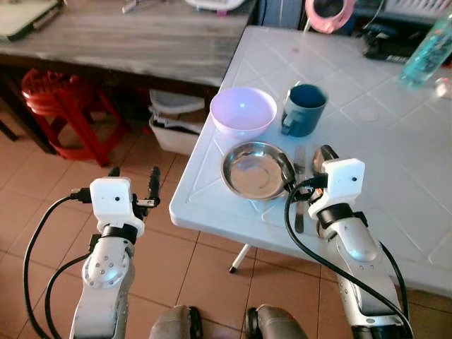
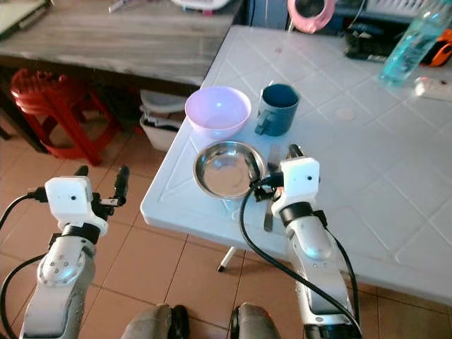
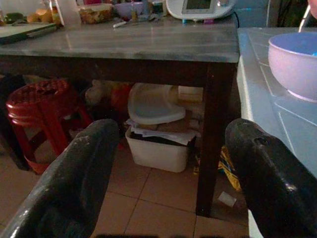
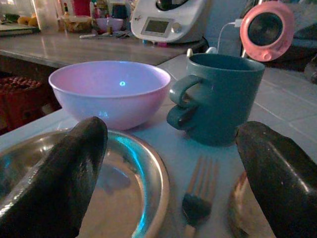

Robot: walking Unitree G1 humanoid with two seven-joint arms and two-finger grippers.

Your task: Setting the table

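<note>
your right gripper (image 4: 173,163), fingers spread, straddles the fork (image 4: 198,198), whose long axis runs straight ahead between steel plate (image 1: 256,169) and fingers.

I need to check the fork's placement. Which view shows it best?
The left eye view: the fork lies on the white table right of the steel plate, partly under the right gripper. The right eye view shows the same. The right wrist view shows just its head and the start of its handle, close and dim.
</note>
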